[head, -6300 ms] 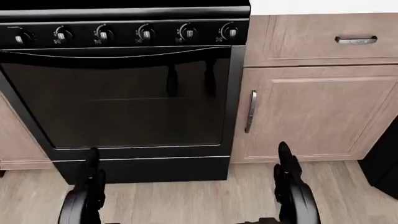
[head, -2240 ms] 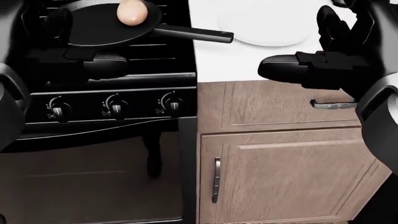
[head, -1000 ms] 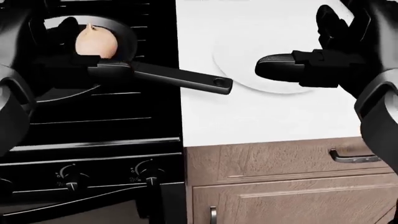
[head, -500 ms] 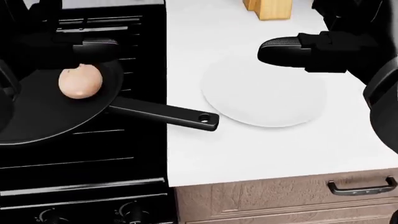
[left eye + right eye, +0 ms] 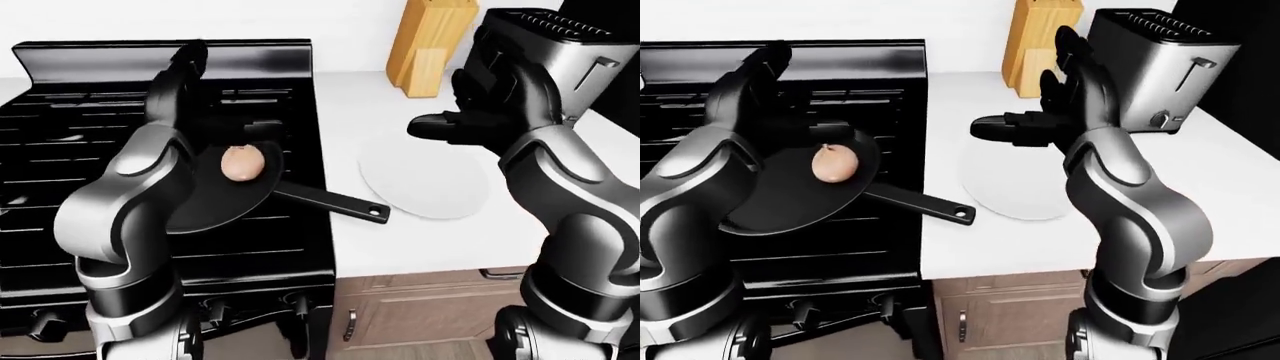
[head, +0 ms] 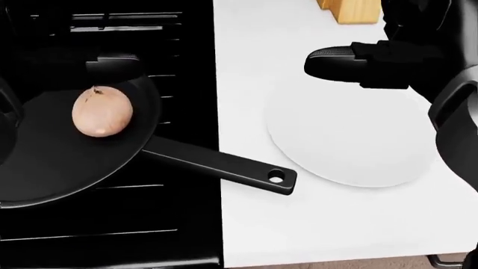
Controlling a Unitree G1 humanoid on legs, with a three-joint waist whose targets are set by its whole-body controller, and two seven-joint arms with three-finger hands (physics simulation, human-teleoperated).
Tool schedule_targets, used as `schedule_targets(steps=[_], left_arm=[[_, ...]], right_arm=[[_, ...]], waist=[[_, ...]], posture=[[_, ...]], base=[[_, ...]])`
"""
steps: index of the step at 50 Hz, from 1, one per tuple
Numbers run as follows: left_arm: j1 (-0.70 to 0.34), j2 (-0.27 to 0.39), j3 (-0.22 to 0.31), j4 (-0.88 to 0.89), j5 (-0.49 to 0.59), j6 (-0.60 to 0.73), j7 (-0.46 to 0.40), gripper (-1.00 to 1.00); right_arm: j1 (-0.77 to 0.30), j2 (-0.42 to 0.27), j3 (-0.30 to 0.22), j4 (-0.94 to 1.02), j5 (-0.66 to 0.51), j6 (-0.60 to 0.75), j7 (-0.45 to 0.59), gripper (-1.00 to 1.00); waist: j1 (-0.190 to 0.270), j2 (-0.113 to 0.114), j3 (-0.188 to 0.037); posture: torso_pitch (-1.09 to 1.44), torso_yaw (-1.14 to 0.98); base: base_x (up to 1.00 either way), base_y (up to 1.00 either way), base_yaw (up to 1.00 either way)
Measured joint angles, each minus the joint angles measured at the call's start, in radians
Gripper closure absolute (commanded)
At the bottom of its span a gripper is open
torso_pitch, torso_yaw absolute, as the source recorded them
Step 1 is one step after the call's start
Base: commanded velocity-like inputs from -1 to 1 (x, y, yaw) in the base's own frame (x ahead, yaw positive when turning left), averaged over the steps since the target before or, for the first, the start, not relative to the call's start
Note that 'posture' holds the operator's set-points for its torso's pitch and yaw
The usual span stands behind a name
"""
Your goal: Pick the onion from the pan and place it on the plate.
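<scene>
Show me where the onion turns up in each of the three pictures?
Left-eye view: the onion lies in the pan, left of centre, beside the left arm.
Head view: it sits at the left, on the upper part of the pan.
Right-eye view: it is at the left, a little above the middle, in the pan.
Shared landmark: the pan's handle points down and right from the onion toward the white plate.

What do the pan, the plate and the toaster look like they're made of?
Pan: matte black, probably coated metal, with a faint sheen on its rim. Plate: plain smooth white, possibly ceramic, though the render leaves that open. Toaster: brushed silver metal, judging by its grey reflective sides.
</scene>
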Motion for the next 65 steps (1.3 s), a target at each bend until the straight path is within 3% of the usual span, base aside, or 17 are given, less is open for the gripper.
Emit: schedule_targets(steps=[2,3,4,8,14,33,46,57,65], left_arm=[[-0.007,0.003,0.003,-0.004,-0.003,-0.004,-0.001,-1.00],[-0.008,0.004,0.005,-0.002,-0.003,-0.006,-0.001,-1.00],[-0.006,0.002,0.006,0.001,-0.001,-0.008,0.000,-1.00],[-0.004,-0.004,-0.009,0.017,-0.005,-0.001,-0.002,-1.00],[-0.020,-0.001,-0.005,0.010,-0.010,-0.003,0.000,-1.00],[-0.031,0.030,0.020,0.025,-0.031,-0.002,0.009,-1.00],[-0.003,0.101,0.046,-0.031,-0.070,0.053,-0.013,-1.00],[-0.006,0.163,0.049,-0.073,-0.061,0.148,-0.102,-1.00],[0.024,0.218,0.027,-0.068,0.031,0.149,-0.268,-1.00]], right_arm=[[-0.003,0.001,-0.003,-0.007,0.002,-0.005,-0.003,-1.00],[-0.004,0.001,-0.001,-0.007,0.003,-0.005,-0.004,-1.00],[-0.007,0.000,0.001,-0.004,0.006,-0.003,-0.005,-1.00],[-0.004,-0.005,-0.002,0.007,0.007,0.001,-0.008,-1.00],[-0.010,-0.009,-0.001,0.013,0.006,0.000,-0.008,-1.00],[-0.026,-0.008,0.011,0.029,-0.027,0.005,0.023,-1.00],[-0.030,-0.012,0.002,0.032,-0.028,0.007,0.024,-1.00],[-0.022,-0.009,0.000,0.023,-0.015,0.006,0.021,-1.00],[-0.017,-0.017,-0.007,0.019,-0.002,0.004,0.014,-1.00]], waist=[[0.010,-0.024,-0.009],[0.011,-0.044,-0.025],[0.011,-0.047,-0.037],[0.018,-0.021,-0.028],[0.016,-0.008,-0.034],[0.012,-0.015,-0.034],[0.010,-0.011,-0.031],[0.013,-0.007,-0.030],[0.013,-0.005,-0.029]], posture=[[0.00,0.00],[0.00,0.00],[0.00,0.00],[0.00,0.00],[0.00,0.00],[0.00,0.00],[0.00,0.00],[0.00,0.00],[0.00,0.00]], base=[[-0.12,0.00,0.00],[-0.22,0.00,0.00],[0.00,0.00,0.00],[0.00,0.00,0.00],[0.00,0.00,0.00],[0.00,0.00,0.00],[0.00,0.00,0.00],[0.00,0.00,0.00],[0.00,0.00,0.00]])
